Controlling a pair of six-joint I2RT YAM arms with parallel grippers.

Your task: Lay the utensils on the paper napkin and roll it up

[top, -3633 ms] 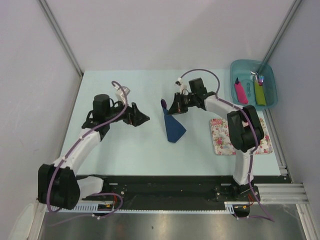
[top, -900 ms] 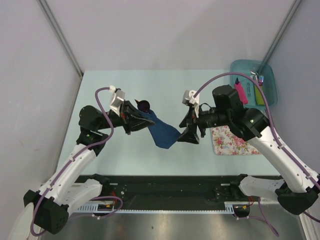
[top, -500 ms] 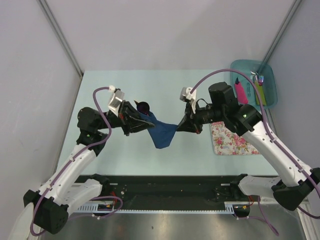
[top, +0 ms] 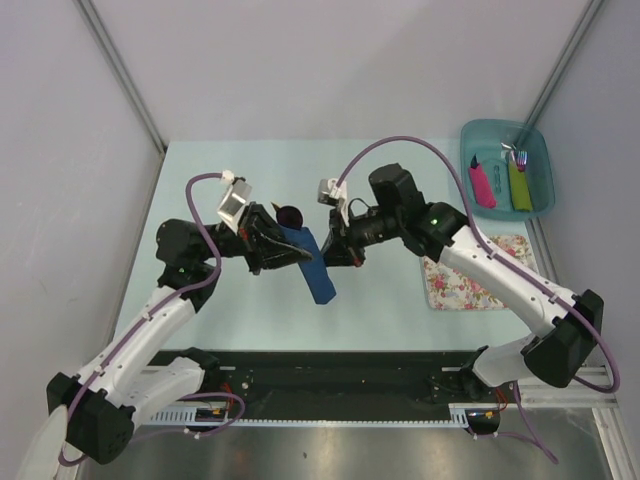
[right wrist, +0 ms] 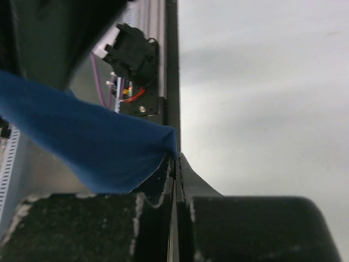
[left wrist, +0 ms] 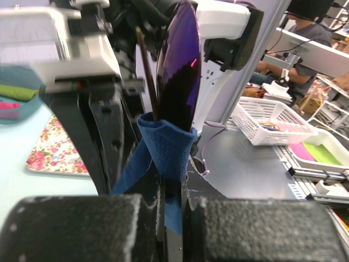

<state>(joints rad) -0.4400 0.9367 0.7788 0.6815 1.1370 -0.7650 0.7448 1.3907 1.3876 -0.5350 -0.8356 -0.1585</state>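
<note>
The navy paper napkin [top: 316,272] hangs above the table as a narrow folded strip between both grippers. My left gripper [top: 272,247] is shut on its upper end, where the paper wraps the stem of a purple-bowled spoon [top: 291,213]. In the left wrist view the spoon bowl [left wrist: 178,60] stands upright out of the napkin [left wrist: 165,146], above the left gripper [left wrist: 173,221]. My right gripper [top: 336,250] sits just right of the bundle. The right wrist view has the right gripper [right wrist: 174,183] shut on a corner of the napkin [right wrist: 92,147].
A teal bin [top: 466,160] at the back right holds cutlery wrapped in a pink napkin [top: 481,186] and in a green napkin [top: 518,186]. A floral mat [top: 470,278] lies on the table under the right forearm. Grey walls close in the left, back and right sides.
The right gripper closed on the napkin's free corner and carried it left, up to the left gripper. The spread napkin folded into a narrow strip. The left arm moved and rose.
</note>
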